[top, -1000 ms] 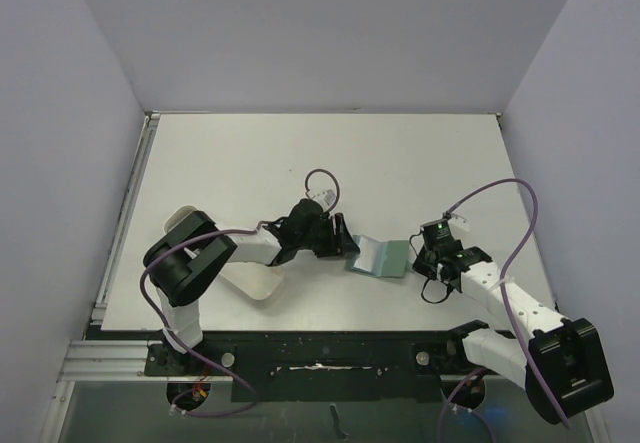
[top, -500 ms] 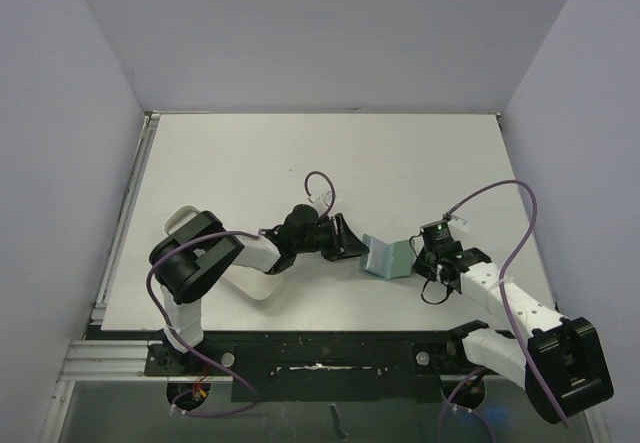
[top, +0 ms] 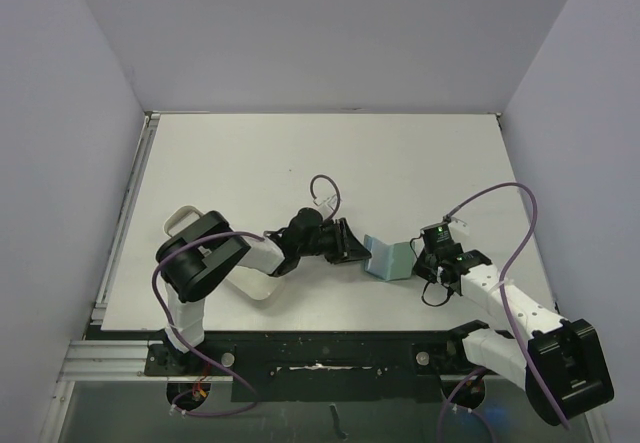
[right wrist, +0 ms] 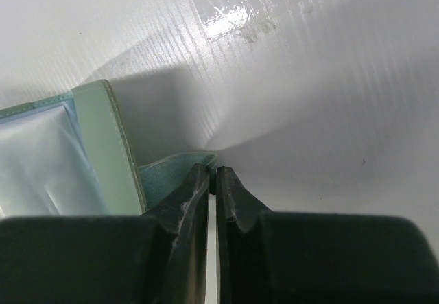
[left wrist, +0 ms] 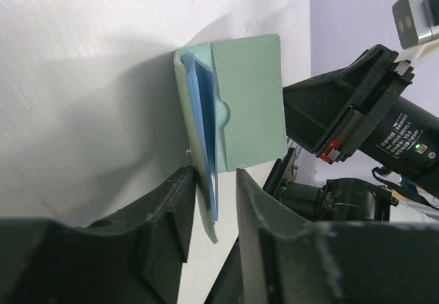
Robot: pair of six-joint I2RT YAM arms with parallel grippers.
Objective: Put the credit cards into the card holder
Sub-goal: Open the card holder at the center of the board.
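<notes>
The card holder (top: 389, 257) lies half folded between my two grippers, sage green outside and light blue inside. In the left wrist view the card holder (left wrist: 248, 105) stands on edge, its near flap reaching in between the jaws. My left gripper (top: 357, 248) (left wrist: 214, 176) stands around that flap, narrowly open, with a gap left on the right side. My right gripper (top: 423, 258) (right wrist: 213, 173) is shut on the small green tab at the card holder's (right wrist: 103, 136) far side. No credit cards show in any view.
A white oblong tray (top: 254, 284) lies under my left arm near the table's front edge. The right arm's black wrist (left wrist: 357, 115) sits just right of the card holder. Grey walls enclose the white table (top: 320, 153) on three sides.
My left gripper has moved right up to the card holder and its jaws have narrowed. The holder has gone from nearly flat to half folded. The right gripper kept its grip.
</notes>
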